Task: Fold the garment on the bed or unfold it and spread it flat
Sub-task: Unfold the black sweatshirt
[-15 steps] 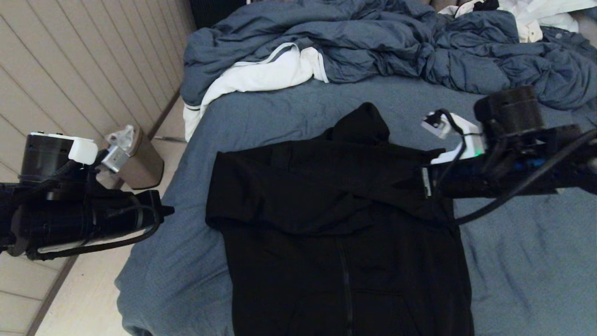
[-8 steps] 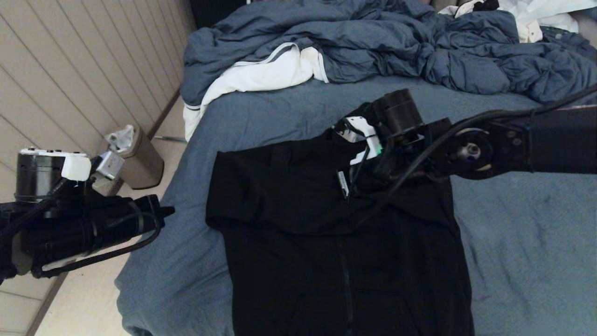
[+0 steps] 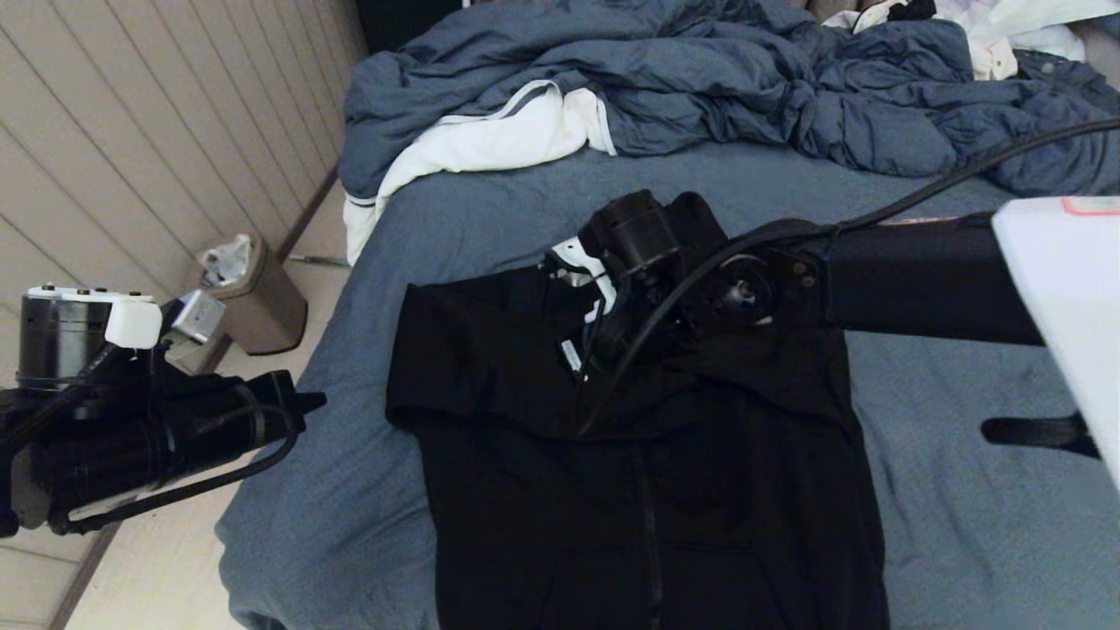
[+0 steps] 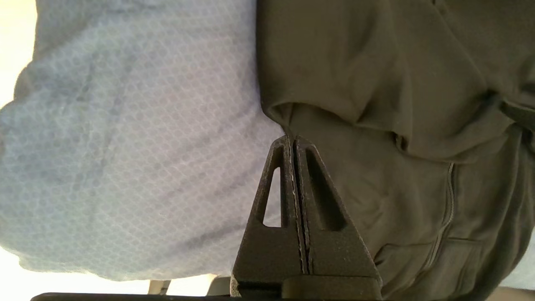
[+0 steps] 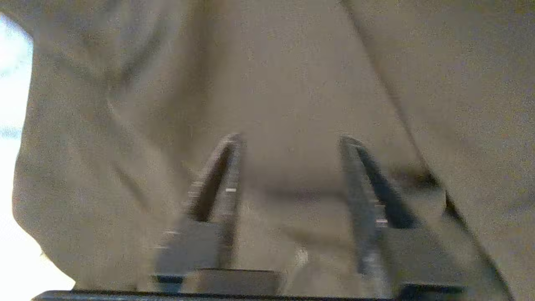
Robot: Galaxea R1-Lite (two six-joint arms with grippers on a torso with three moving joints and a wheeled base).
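The garment is soft matt black cloth. The bed sheet is blue-grey fabric with a fine honeycomb weave. Left gripper fingers are rough matt black plastic.

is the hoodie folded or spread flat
Partly folded: the hoodie lies on the bed with both sleeves crossed over its chest, body and hood still spread out.

I see the hoodie as plain matte black under my right tool, whose fingers are dark grey. The bed sheet beyond it is blue-grey with a fine honeycomb weave. Farther off, the duvet is the same blue-grey, and the cloth is white with grey stripes.
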